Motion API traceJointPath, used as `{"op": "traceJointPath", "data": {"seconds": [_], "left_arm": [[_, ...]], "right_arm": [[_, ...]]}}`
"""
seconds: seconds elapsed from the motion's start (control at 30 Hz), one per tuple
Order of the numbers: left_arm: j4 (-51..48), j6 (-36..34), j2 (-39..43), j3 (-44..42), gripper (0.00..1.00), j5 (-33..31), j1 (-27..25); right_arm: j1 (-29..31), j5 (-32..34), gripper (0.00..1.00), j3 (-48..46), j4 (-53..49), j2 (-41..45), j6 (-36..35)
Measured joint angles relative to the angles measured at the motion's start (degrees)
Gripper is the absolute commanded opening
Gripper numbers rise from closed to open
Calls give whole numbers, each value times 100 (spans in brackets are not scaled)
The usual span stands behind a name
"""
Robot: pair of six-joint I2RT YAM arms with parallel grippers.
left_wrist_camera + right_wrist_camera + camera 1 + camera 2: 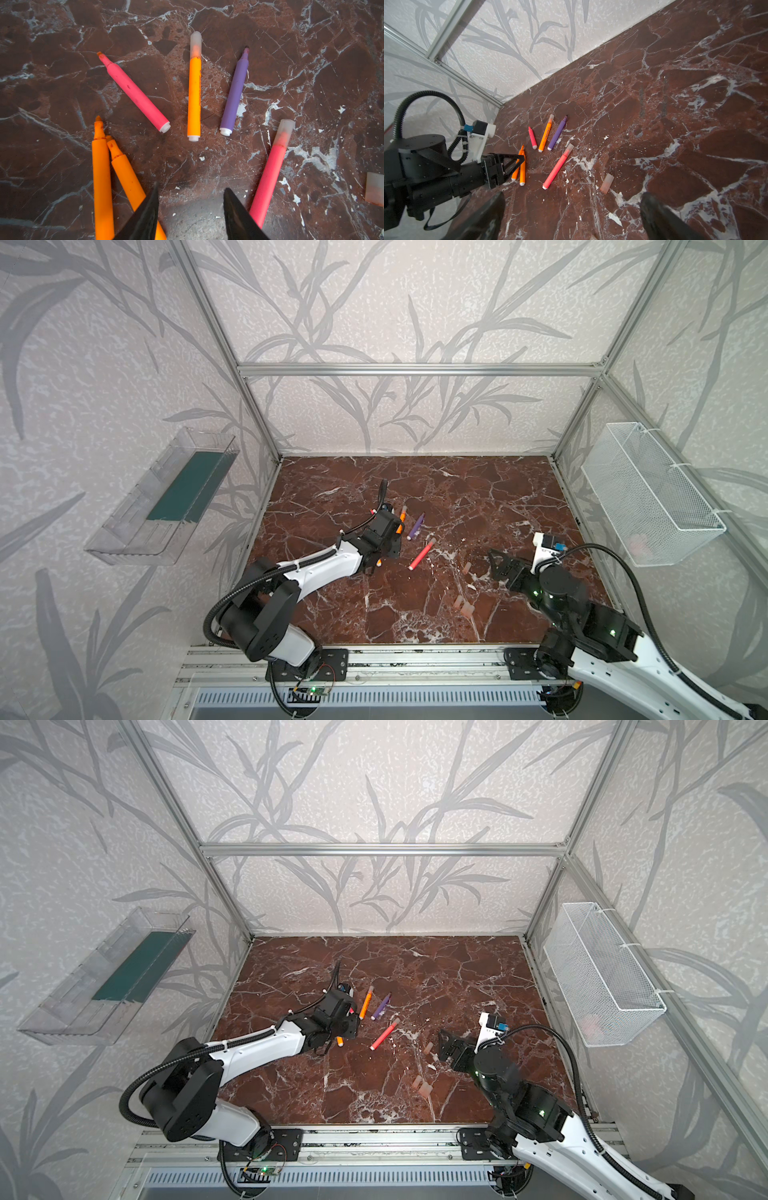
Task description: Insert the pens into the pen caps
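Note:
Several pens lie on the marble table (62, 62). Uncapped are a pink pen (135, 92), a purple pen (234, 93) and two orange pens (101, 176) side by side. An orange pen (194, 93) and a red-pink pen (270, 172) each wear a pale cap. My left gripper (191, 188) hovers open over bare marble, between the orange pair and the red-pink pen, holding nothing. Loose pen caps lie right of the pens: one (466, 567) near my right gripper (496, 564), two (463, 605) nearer the front. The right gripper (572, 199) is wide open and empty.
A clear plastic bin (166, 497) hangs on the left wall. A white mesh basket (652, 497) hangs on the right wall, with something pinkish inside. Aluminium frame posts stand at the table's corners.

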State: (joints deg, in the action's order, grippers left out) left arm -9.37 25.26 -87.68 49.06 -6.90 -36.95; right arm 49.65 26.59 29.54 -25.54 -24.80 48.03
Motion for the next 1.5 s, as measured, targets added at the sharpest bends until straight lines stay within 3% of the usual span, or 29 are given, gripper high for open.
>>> {"op": "traceJointPath", "data": {"seconds": [0.27, 0.67, 1.13, 1.37, 1.5], "left_arm": [[-164, 92, -295, 494, 46, -9, 0], [-181, 356, -713, 743, 45, 28, 0], [-520, 1003, -1099, 1012, 47, -944, 70], [-518, 1191, -1504, 1167, 48, -992, 315], [-516, 1244, -1707, 1276, 54, -966, 426]], "right_arm": [[-2, -79, 99, -42, 308, -612, -319], [-7, -282, 99, -83, 739, -678, -505], [-7, -297, 99, -81, 774, -935, -588], [-7, -345, 99, -120, 977, -728, -592], [-11, -90, 99, -254, 1300, -752, -503]]}}
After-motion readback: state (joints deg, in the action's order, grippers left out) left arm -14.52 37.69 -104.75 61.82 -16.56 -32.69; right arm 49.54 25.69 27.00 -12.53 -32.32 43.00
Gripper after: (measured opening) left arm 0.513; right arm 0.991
